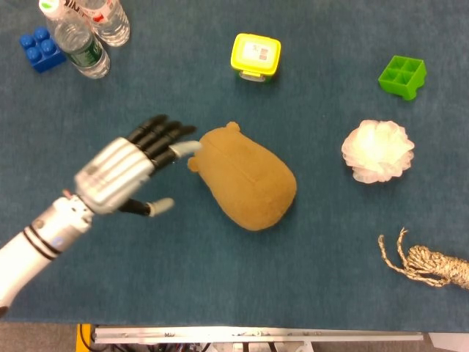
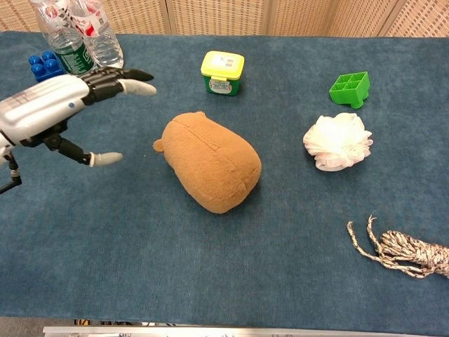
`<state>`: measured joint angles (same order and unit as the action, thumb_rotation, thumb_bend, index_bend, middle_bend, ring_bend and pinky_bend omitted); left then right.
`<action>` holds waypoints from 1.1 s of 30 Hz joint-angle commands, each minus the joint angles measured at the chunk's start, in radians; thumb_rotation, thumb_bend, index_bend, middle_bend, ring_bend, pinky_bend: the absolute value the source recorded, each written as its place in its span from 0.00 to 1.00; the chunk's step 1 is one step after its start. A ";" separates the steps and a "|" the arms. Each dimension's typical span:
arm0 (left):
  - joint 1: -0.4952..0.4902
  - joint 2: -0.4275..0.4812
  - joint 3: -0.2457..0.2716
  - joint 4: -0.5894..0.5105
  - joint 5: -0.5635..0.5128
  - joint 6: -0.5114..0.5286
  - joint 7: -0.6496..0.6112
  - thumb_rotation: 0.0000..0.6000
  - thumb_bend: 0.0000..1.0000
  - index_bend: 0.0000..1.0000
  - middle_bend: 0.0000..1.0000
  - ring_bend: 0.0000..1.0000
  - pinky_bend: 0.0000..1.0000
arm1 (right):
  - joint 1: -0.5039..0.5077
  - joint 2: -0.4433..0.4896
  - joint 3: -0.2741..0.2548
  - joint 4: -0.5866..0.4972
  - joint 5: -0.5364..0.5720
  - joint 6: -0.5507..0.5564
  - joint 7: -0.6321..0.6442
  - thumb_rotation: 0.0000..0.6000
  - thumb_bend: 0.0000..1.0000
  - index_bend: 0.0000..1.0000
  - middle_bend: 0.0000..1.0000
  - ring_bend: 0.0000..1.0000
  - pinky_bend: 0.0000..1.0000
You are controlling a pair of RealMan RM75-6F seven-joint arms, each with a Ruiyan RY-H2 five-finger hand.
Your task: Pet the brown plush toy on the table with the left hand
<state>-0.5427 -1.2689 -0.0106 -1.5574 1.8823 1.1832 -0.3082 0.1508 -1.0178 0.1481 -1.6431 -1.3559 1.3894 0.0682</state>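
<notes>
While your fingers [image 1: 163, 137] are stretched out flat and slightly fanned, thumb set apart below them and nothing held, they point toward the upper-left end of the brown plush toy [image 1: 245, 177]. The palm faces down, a sensible posture for a stroke rather than a grasp. In the chest view the left hand [image 2: 48, 112] hangs above the table [image 2: 140, 239], left of the toy with a gap between them. The overhead view makes the fingertips look almost at the small ears, so I cannot tell for certain how close they are; I judge no contact yet.

The toy lies at frame centre, long axis running from upper left to lower right, which lets you stroke along its back.

Further out, two water bottles [image 1: 82, 37] and a blue brick [image 1: 42, 49] sit in the upper left, and a yellow-lidded container [image 1: 256, 56] at upper centre. The bottle and lid labels are too small to read. Your right hand appears in neither view.
</notes>
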 commanded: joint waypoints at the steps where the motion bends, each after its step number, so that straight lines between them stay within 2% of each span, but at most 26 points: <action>1: -0.043 -0.032 0.018 0.023 0.034 -0.019 -0.029 1.00 0.23 0.12 0.07 0.06 0.00 | -0.001 0.001 0.000 0.001 0.002 0.000 0.001 1.00 0.07 0.28 0.35 0.24 0.26; 6: -0.092 -0.075 0.035 0.050 0.067 -0.036 -0.022 1.00 0.22 0.12 0.07 0.06 0.00 | -0.004 0.001 0.000 0.004 0.008 -0.002 0.002 1.00 0.07 0.28 0.35 0.24 0.26; 8: -0.109 -0.101 0.040 0.067 0.081 -0.036 -0.009 0.96 0.20 0.12 0.07 0.05 0.00 | -0.005 0.001 0.000 0.006 0.011 -0.005 0.003 1.00 0.07 0.28 0.35 0.24 0.26; 10: -0.123 -0.130 0.043 0.086 0.096 -0.028 0.006 0.85 0.17 0.12 0.06 0.04 0.00 | -0.004 0.000 0.000 0.008 0.014 -0.009 0.004 1.00 0.07 0.28 0.35 0.24 0.26; 12: -0.133 -0.157 0.046 0.105 0.110 -0.016 0.020 0.65 0.15 0.12 0.05 0.03 0.00 | -0.003 0.000 0.000 0.010 0.015 -0.011 0.006 1.00 0.07 0.28 0.35 0.24 0.26; 13: -0.137 -0.170 0.049 0.114 0.117 -0.009 0.024 0.59 0.15 0.12 0.04 0.03 0.00 | -0.003 0.000 0.000 0.011 0.016 -0.013 0.007 1.00 0.07 0.28 0.35 0.24 0.26; 17: -0.160 -0.226 0.061 0.163 0.142 0.010 0.041 0.42 0.14 0.12 0.01 0.01 0.00 | -0.002 0.000 0.000 0.016 0.018 -0.019 0.010 1.00 0.07 0.28 0.35 0.24 0.26; 21: -0.179 -0.268 0.072 0.200 0.151 0.007 0.071 0.31 0.13 0.11 0.00 0.00 0.00 | -0.002 -0.001 -0.001 0.020 0.020 -0.023 0.015 1.00 0.07 0.28 0.35 0.24 0.26; 25: -0.191 -0.309 0.076 0.236 0.148 0.003 0.114 0.24 0.12 0.09 0.00 0.00 0.00 | -0.004 0.000 -0.001 0.023 0.021 -0.024 0.018 1.00 0.07 0.28 0.35 0.24 0.26; 33: -0.202 -0.382 0.071 0.317 0.133 0.012 0.226 0.20 0.11 0.07 0.00 0.00 0.00 | -0.005 0.000 -0.002 0.028 0.026 -0.029 0.022 1.00 0.07 0.28 0.35 0.24 0.26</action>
<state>-0.7416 -1.6354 0.0610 -1.2573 2.0197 1.1906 -0.1009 0.1457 -1.0180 0.1461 -1.6149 -1.3299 1.3605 0.0901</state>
